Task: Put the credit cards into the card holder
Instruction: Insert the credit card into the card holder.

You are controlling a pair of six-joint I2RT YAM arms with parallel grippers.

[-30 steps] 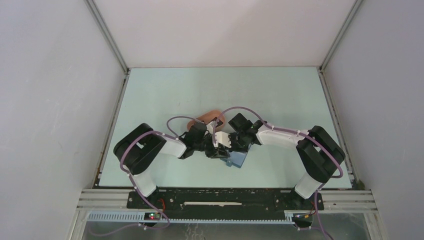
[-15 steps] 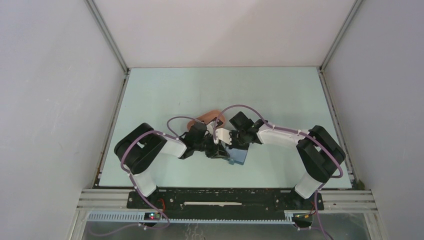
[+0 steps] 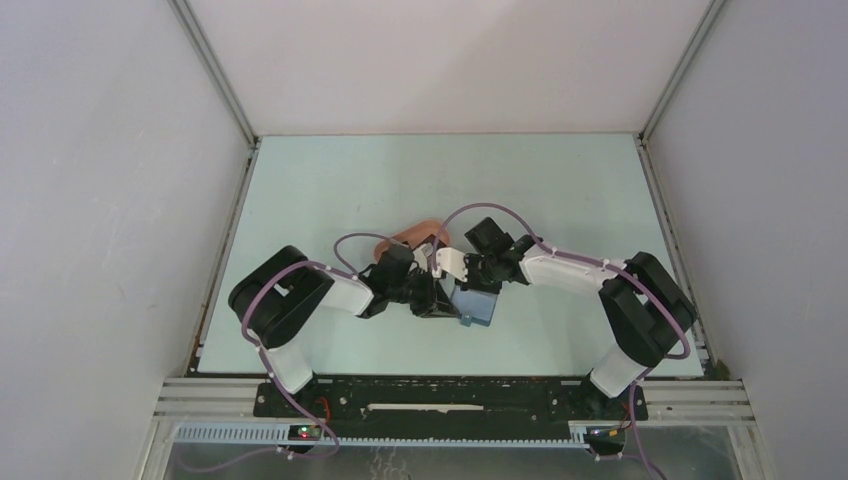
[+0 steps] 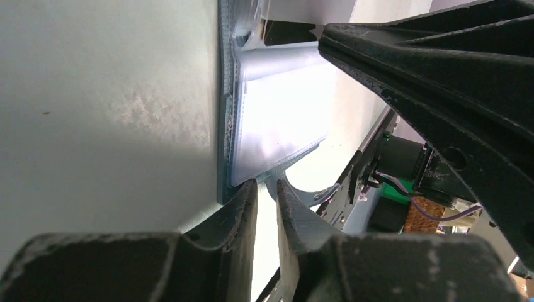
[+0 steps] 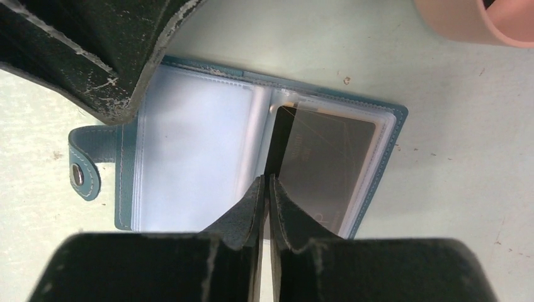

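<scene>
Looking down from above, both arms meet over the card holder (image 3: 480, 310), which lies open on the table (image 3: 560, 200). The left gripper (image 3: 430, 297) is at its side and the right gripper (image 3: 462, 275) is directly over it. A pink tray (image 3: 410, 236) sits just beyond both tools; what it holds cannot be made out.

From the left wrist, the fingers stand a narrow slot apart with light showing through. Their tips are against the holder's nearest corner, where a clear sleeve (image 4: 277, 119) lifts off the blue cover. Whether that edge is pinched, I cannot tell.

From the right wrist, the fingers are nearly together, with their tips at the bare edge of a black card (image 5: 327, 167) just ahead. The rest of the card lies inside the sleeve ahead and to the right. The sleeve ahead-left looks empty, with the snap tab (image 5: 82, 173) further left. Whether the tips clamp the card or only touch it, I cannot tell.

The card should be light, stiff and slick, and is best taken by its exposed edge near the spine. The sleeves look soft and floppy, so the holder likely needs pinning by its cover.
</scene>
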